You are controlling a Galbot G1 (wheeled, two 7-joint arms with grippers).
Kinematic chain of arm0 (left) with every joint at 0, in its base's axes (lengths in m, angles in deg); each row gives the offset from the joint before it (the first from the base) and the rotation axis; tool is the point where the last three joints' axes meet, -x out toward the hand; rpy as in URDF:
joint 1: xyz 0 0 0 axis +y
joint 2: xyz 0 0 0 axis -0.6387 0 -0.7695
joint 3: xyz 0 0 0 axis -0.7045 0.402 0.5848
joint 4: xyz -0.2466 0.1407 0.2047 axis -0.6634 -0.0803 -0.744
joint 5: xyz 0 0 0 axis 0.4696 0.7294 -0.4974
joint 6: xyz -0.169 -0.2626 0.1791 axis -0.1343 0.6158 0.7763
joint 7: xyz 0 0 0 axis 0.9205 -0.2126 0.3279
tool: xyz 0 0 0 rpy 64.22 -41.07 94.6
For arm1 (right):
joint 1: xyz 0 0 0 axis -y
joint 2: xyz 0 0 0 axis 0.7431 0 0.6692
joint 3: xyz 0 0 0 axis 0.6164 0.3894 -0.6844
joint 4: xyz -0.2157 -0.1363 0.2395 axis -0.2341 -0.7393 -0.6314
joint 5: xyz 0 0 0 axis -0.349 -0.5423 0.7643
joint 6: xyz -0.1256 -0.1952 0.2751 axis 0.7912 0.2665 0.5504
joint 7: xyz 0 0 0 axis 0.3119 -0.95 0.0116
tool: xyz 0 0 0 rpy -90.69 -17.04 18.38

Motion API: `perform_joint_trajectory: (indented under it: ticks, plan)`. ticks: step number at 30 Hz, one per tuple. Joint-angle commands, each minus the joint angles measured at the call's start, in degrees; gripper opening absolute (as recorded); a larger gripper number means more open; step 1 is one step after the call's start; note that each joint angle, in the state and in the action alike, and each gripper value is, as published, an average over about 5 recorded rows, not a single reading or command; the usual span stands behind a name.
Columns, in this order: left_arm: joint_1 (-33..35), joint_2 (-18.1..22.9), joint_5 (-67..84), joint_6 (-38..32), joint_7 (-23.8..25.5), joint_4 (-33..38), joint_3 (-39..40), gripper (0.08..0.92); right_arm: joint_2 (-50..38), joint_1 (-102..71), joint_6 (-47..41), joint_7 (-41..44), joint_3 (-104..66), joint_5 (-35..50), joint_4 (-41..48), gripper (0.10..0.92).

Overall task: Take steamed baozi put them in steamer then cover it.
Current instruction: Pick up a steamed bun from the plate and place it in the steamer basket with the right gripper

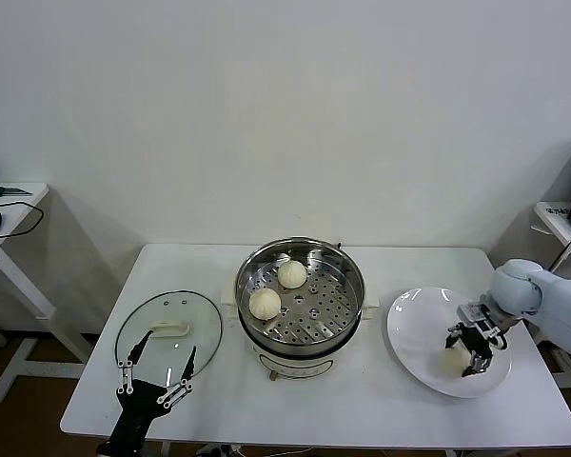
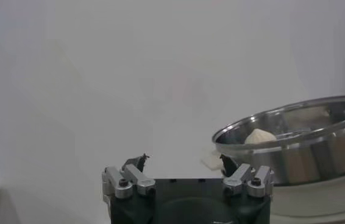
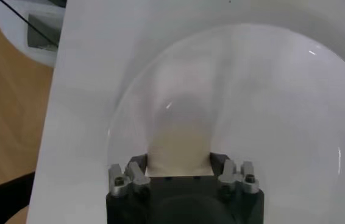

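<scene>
Now the right gripper (image 1: 465,356) is clamping a bun (image 3: 180,146) on the white plate (image 1: 421,319); two buns (image 1: 265,304) are sitting in the steamer (image 1: 345,271), while the left gripper (image 1: 156,370) is hanging spread wide near the lid (image 1: 206,328) on the bench (image 1: 362,405).

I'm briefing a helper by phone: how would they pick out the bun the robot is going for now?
Find the white table, then the flat white plate at its right end, beside the steel steamer. The bun lies on the plate's near part, with the right claw around it. The other two buns sit inside the steamer; this is the only one on the plate.
</scene>
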Motion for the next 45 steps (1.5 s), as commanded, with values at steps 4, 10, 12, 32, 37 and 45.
perform_joint_trajectory:
  ticks: [4, 10, 12, 32, 37, 45]
  plan:
    - [0.0, -0.1, 0.0, 0.0, 0.0, 0.1, 0.2, 0.823, 3.6, 17.7, 10.3, 5.3, 1.6, 1.0, -2.4, 0.684]
    - [0.0, -0.1, 0.0, -0.1, 0.0, 0.1, 0.5, 0.823, 12.9, 33.9, 23.9, 6.3, 7.1, -0.5, -5.4, 0.699]
    - [0.1, 0.0, 0.0, -0.2, 0.0, 0.1, 0.6, 0.823, 16.4, 36.4, 26.4, 6.0, 7.6, -1.3, -6.5, 0.699]
    - [-0.1, 0.2, 0.0, -0.6, -0.1, 0.2, 0.5, 0.823, 31.6, 27.9, 36.2, 1.7, 12.4, -11.8, -18.0, 0.687]
    - [-0.1, 0.3, 0.0, -0.8, -0.3, 0.1, 0.3, 0.823, 31.3, 25.2, 38.1, 1.3, 12.8, -14.6, -17.3, 0.687]
    - [-0.3, 0.4, -0.2, -1.0, -0.4, -0.1, 0.1, 0.823, 32.1, 21.1, 40.3, 0.0, 11.6, -17.8, -15.4, 0.687]
